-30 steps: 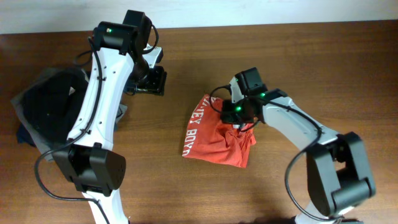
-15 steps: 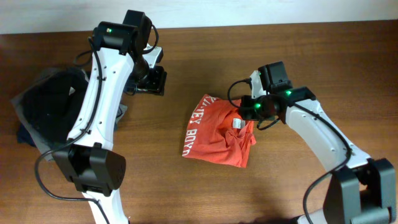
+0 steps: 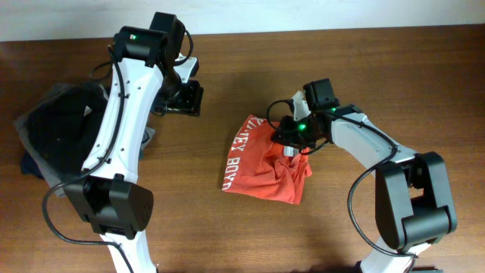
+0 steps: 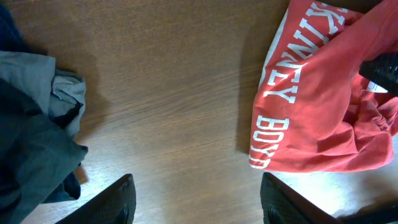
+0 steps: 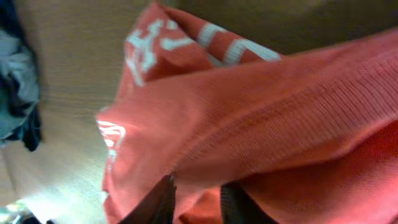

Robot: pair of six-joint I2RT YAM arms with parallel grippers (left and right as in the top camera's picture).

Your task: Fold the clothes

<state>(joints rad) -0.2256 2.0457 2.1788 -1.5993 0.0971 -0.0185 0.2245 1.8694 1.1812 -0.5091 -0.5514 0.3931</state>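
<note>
The red-orange shirt (image 3: 258,163) with white lettering lies crumpled and partly folded in the middle of the wooden table. It also shows in the left wrist view (image 4: 311,106) and fills the right wrist view (image 5: 280,106). My right gripper (image 3: 290,135) is at the shirt's upper right part, and its fingers (image 5: 198,199) are part open at the red fabric. A small white tag (image 3: 288,152) shows just below it. My left gripper (image 3: 184,98) is open and empty, held above bare table to the left of the shirt (image 4: 196,199).
A pile of dark and grey garments (image 3: 57,129) lies at the left side of the table, and it also shows at the left edge of the left wrist view (image 4: 31,137). The left arm's long white links reach from the front edge over that pile.
My right gripper swung to the right off the shirt's edge half a second ago and has come back left onto the shirt's upper right part. The left arm has not moved.
</note>
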